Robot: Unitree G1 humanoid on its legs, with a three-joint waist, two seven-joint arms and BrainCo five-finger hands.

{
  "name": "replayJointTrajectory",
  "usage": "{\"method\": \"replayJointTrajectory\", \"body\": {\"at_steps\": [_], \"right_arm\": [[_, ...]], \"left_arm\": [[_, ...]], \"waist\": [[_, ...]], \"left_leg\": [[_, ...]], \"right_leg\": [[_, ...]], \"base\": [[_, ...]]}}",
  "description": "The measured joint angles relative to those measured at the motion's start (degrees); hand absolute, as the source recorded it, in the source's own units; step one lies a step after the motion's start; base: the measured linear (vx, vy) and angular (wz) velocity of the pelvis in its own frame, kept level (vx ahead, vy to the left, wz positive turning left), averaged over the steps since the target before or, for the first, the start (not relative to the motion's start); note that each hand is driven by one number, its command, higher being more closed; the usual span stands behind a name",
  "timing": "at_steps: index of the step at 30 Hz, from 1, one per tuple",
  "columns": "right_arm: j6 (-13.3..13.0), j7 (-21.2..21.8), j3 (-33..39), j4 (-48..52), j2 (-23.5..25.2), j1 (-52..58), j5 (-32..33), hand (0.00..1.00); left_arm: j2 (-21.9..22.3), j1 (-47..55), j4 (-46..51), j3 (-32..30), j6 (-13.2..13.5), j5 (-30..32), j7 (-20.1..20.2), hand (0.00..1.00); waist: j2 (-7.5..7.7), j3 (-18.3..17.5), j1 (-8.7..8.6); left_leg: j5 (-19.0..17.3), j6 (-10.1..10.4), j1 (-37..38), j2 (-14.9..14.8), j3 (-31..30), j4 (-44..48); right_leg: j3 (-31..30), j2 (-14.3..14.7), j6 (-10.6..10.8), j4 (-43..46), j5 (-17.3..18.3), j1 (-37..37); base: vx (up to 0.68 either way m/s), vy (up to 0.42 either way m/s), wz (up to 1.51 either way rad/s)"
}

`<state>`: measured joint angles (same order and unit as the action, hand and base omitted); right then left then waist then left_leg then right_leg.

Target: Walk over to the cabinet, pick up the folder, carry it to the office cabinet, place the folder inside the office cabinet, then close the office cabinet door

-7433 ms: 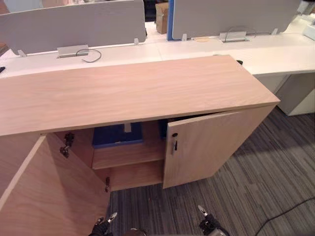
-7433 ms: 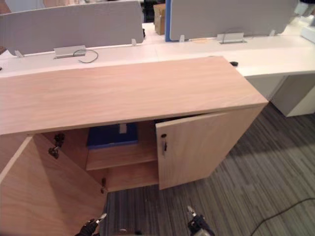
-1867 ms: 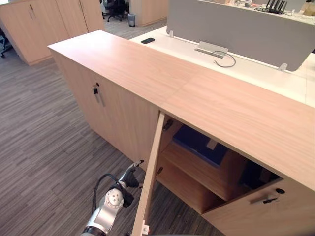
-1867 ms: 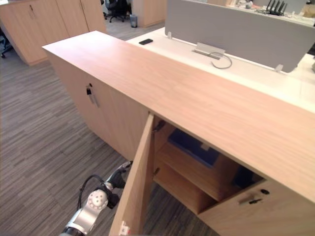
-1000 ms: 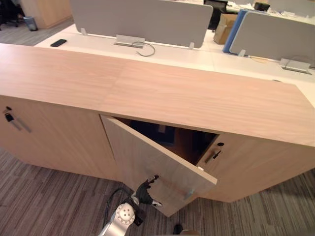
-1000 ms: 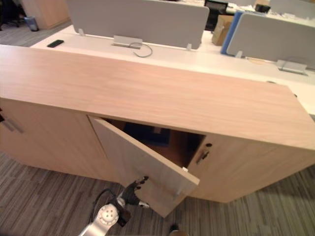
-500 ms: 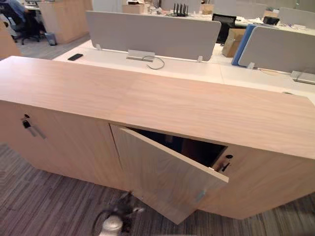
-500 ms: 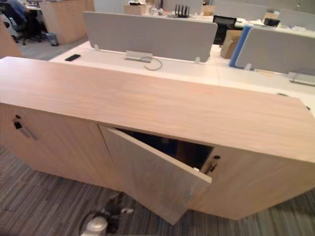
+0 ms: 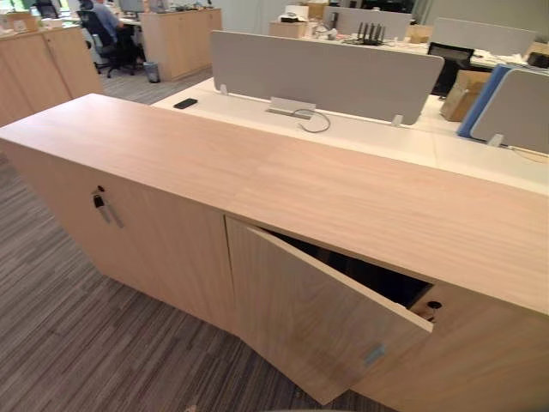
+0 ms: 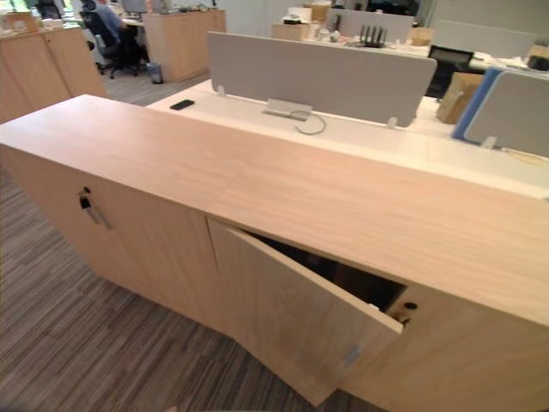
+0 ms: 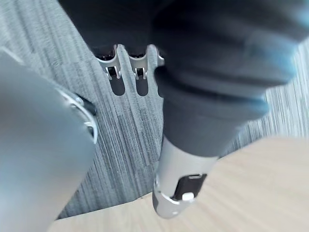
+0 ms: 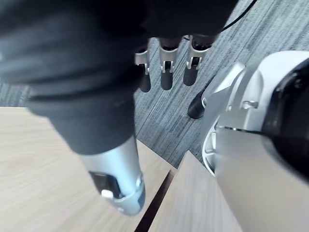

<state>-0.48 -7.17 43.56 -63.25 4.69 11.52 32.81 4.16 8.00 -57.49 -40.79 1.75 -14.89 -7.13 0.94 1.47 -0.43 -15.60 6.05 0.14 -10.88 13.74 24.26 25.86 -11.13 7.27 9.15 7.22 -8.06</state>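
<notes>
Left wrist view has my left robot hand (image 11: 178, 170) loose-fingered and empty near the ajar door (image 9: 317, 326), my right robot hand (image 12: 165, 72) likewise, the folder in neither, presumably hidden in the cabinet (image 9: 171, 163) beyond them; a weak or glancing push could leave that door gaping.

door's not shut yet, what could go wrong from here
1. The door stands ajar, its free edge swung out from the cabinet, while the left robot hand and right robot hand hang open, fingers toward the carpet. The door may end up left unclosed.
2. That jutting edge faces the robot; a step forward could knock it.
3. The gap is dark, so whether anything inside would block the door cannot be told.
</notes>
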Motion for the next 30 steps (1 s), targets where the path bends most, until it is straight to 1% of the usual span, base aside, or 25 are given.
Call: {"method": "replayJointTrajectory", "body": {"at_steps": [1,3,5,7,8,10,11,12,14,16,17,20,21,23,25,26,30], "right_arm": [[-0.5,-0.1,-0.4,-0.5,-0.1,-0.2,0.6,0.0],[-1.4,-0.1,-2.8,-0.9,-0.6,-0.4,1.9,0.0],[-1.5,-0.1,-3.7,-1.0,-1.0,-0.7,2.2,0.0],[-1.6,-0.1,-3.6,-1.8,-1.3,-1.2,2.2,0.0],[-1.8,-0.1,-3.5,-2.2,-1.4,-1.4,2.2,0.0],[-1.9,0.0,-3.7,-2.2,-1.5,-1.8,2.0,0.0],[-1.9,0.0,-3.7,-2.2,-1.5,-1.8,2.0,0.0],[-1.9,0.3,-3.6,-2.2,-1.8,-1.8,1.9,0.0],[-1.9,0.5,-4.2,-2.1,-2.0,-1.7,1.7,0.0],[-1.9,0.9,-5.6,-1.9,-2.3,-1.7,-0.3,0.0],[-1.9,1.1,-7.5,-1.5,-2.5,-1.7,-1.0,0.0],[-1.8,2.1,-10.5,-1.3,-3.2,-1.8,-5.0,0.0],[-1.8,2.1,-11.3,-1.1,-3.4,-1.8,-5.3,0.0],[-1.8,2.5,-12.7,-1.0,-3.4,-1.9,-8.2,0.0],[-2.0,2.5,-15.5,-1.0,-3.8,-2.2,-9.6,0.0],[-2.1,2.1,-16.6,-1.0,-4.0,-2.3,-10.4,0.0],[-2.0,2.1,-17.0,-1.7,-4.3,-2.9,-11.9,0.0]], "left_arm": [[0.1,0.2,0.0,-0.1,0.7,-2.0,-0.8,0.0],[0.3,0.3,0.0,0.4,1.5,-3.8,-1.8,0.0],[-0.1,0.3,0.1,3.7,2.4,-4.3,-2.0,0.0],[-1.4,0.1,-0.2,8.7,3.1,-5.0,-1.5,0.0],[-1.9,0.1,-0.5,10.9,3.2,-5.1,-1.0,0.0],[-3.1,0.0,-0.6,15.6,3.2,-4.9,1.4,0.0],[-3.4,0.0,-0.6,16.9,3.2,-4.8,2.1,0.0],[-3.7,0.0,-0.9,18.8,3.2,-4.8,4.2,0.0],[-4.3,-0.1,-1.5,21.8,3.2,-4.8,6.9,0.0],[-4.4,-0.2,-1.5,23.2,3.2,-3.8,8.6,0.0],[-4.7,-0.3,-1.5,24.0,3.2,-2.9,9.3,0.0],[-4.9,-0.2,-1.6,24.6,3.1,-1.0,10.6,0.0],[-5.0,-0.1,-1.6,25.2,3.1,-0.8,10.7,0.0],[-5.6,-0.1,-1.8,26.8,3.2,-0.5,10.7,0.0],[-6.3,-0.3,-3.3,28.7,3.6,1.4,10.4,0.0],[-6.5,-0.5,-3.9,29.3,3.8,1.9,9.6,0.0],[-6.8,-0.8,-4.0,31.2,4.8,3.9,7.2,0.0]], "waist": [[0.07,0.8,0.03],[0.0,1.3,0.15],[-0.24,1.5,0.18],[-0.38,1.4,0.15],[-0.45,1.5,0.13],[-0.46,1.6,0.0],[-0.4,1.5,-0.09],[-0.77,1.5,-0.15],[-1.12,1.3,-0.29],[-1.35,1.2,-0.59],[-1.26,1.2,-0.55],[-1.18,0.8,-0.49],[-1.17,0.7,-0.5],[-1.01,0.5,-0.41],[-1.06,0.3,-0.42],[-0.91,0.3,-0.44],[-0.57,0.5,-0.37]], "left_leg": [[-0.7,0.1,-1.2,-0.7,-1.1,4.2],[-0.7,0.1,-3.4,-1.8,-1.2,9.8],[-0.6,-0.1,-3.9,-2.0,-1.4,10.5],[-0.2,-0.8,-1.8,-0.8,-2.0,4.6],[0.4,-0.6,-0.6,-0.2,-2.0,1.0],[4.1,-0.4,2.4,1.3,-0.2,-7.0],[5.1,-0.3,3.2,1.7,0.3,-8.9],[6.5,-0.1,4.9,2.0,1.6,-12.2],[8.5,0.2,7.2,2.3,2.7,-16.8],[9.4,0.5,8.3,2.3,3.1,-18.9],[9.8,0.6,8.8,2.3,3.3,-19.9],[10.2,0.5,9.0,2.8,4.0,-21.0],[10.3,0.5,9.0,2.9,4.0,-21.2],[10.5,0.4,8.9,3.3,3.9,-21.4],[10.6,0.2,9.0,3.7,3.6,-21.8],[10.6,0.2,8.9,3.7,3.2,-21.9],[10.6,0.1,9.0,3.8,2.3,-21.9]], "right_leg": [[0.8,-0.1,0.3,1.4,1.1,-0.9],[1.5,0.0,0.3,1.3,1.5,-2.2],[1.7,0.2,0.4,0.7,1.3,-2.7],[1.6,1.0,0.2,-1.8,-0.5,-2.4],[1.3,1.4,0.1,-3.4,-1.6,-2.4],[-0.2,1.6,-1.0,-7.3,-4.3,-2.0],[-0.7,1.5,-1.1,-8.1,-4.8,-2.1],[-1.5,1.7,-1.3,-9.1,-5.6,-2.0],[-2.7,2.3,-1.7,-10.5,-6.4,-1.9],[-3.2,2.7,-1.8,-11.0,-6.7,-1.9],[-3.5,3.0,-2.0,-11.4,-6.9,-1.9],[-4.2,3.1,-2.0,-12.9,-8.0,-1.7],[-4.2,3.0,-2.0,-13.0,-8.1,-1.7],[-4.2,2.9,-1.9,-13.6,-8.4,-1.8],[-4.1,2.7,-1.9,-13.9,-8.6,-1.8],[-4.0,2.7,-2.0,-13.9,-8.6,-1.9],[-3.8,2.7,-2.0,-13.9,-8.6,-2.4]], "base": [[0.0,0.051,0.34],[-0.02,0.046,0.25],[-0.02,0.043,0.07],[0.0,0.0,-0.06],[0.01,-0.024,-0.26],[-0.01,-0.025,-0.4],[-0.02,-0.025,-0.42],[-0.02,-0.037,-0.35],[-0.03,-0.05,-0.34],[-0.04,-0.042,-0.2],[-0.05,-0.03,-0.15],[-0.05,-0.002,-0.12],[-0.03,0.016,-0.05],[0.0,0.0,0.0],[0.0,0.007,0.03],[0.0,0.009,0.07],[-0.01,0.003,0.11]]}}
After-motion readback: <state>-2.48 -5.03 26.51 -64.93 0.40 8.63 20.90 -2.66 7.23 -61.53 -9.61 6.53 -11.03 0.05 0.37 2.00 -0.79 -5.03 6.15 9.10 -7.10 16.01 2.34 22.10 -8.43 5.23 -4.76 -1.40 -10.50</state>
